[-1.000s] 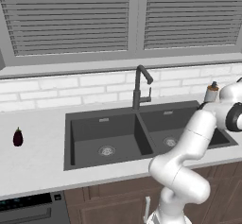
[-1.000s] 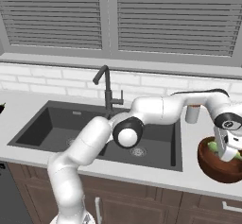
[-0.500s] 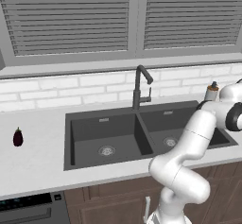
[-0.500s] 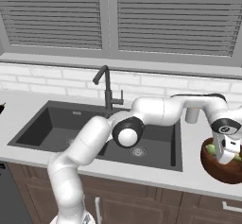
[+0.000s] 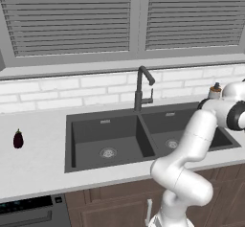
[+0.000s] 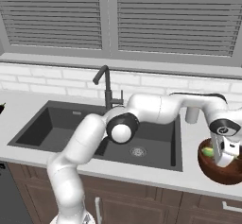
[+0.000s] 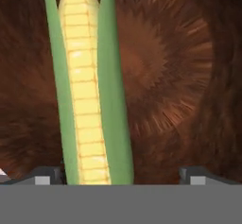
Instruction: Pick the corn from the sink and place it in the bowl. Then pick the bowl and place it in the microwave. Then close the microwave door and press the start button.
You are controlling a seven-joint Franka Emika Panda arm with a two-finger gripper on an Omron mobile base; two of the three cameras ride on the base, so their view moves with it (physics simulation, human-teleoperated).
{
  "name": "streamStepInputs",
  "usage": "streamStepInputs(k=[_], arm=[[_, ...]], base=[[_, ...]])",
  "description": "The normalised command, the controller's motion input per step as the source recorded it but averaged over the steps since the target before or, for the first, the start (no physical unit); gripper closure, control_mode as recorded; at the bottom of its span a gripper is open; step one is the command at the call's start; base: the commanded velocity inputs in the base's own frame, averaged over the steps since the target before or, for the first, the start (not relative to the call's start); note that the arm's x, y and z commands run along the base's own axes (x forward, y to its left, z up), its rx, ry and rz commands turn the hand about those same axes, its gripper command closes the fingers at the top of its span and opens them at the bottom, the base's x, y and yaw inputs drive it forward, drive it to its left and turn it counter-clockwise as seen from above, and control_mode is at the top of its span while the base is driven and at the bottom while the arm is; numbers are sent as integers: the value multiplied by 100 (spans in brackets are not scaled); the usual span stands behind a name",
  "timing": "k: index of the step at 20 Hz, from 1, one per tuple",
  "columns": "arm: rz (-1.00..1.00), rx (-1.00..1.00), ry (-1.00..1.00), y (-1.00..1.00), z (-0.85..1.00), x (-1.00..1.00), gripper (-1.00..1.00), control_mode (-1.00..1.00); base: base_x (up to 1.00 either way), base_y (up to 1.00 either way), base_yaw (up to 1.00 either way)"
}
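The corn (image 7: 90, 90), yellow kernels between green husk leaves, lies inside the reddish-brown wooden bowl (image 7: 189, 76). My gripper (image 7: 120, 173) hangs low in the bowl, jaws wide open, with the cob's near end between the fingertips (image 7: 47, 175) but apart from them. In the right base view the bowl (image 6: 227, 175) stands on the counter right of the sink (image 6: 61, 128), the corn (image 6: 206, 150) leans at its left side, and the gripper (image 6: 222, 159) reaches down into it. In the left base view the dark double-basin sink (image 5: 119, 135) has both basins bare.
A tall black faucet (image 5: 139, 89) stands behind the sink. A purple eggplant (image 5: 18, 139) lies on the counter at far left. A small bottle (image 5: 215, 91) stands near the back right. My arm arches over the right basin.
The jaws have opened wide and let go of the corn, which now rests in the bowl. The hand sits slightly lower in the bowl.
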Motion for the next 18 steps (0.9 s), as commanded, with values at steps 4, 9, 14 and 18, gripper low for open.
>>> streamStepInputs(k=[4,9,14,18], arm=[[-2,-3,-9,25,82,-17,-100,-100],[-9,0,-3,10,65,-32,-100,-100],[-20,0,0,1,-2,-54,-100,-100],[-23,0,0,2,-15,-44,-100,-100]], base=[[0,0,0],[0,0,0],[0,0,0],[0,0,0]])
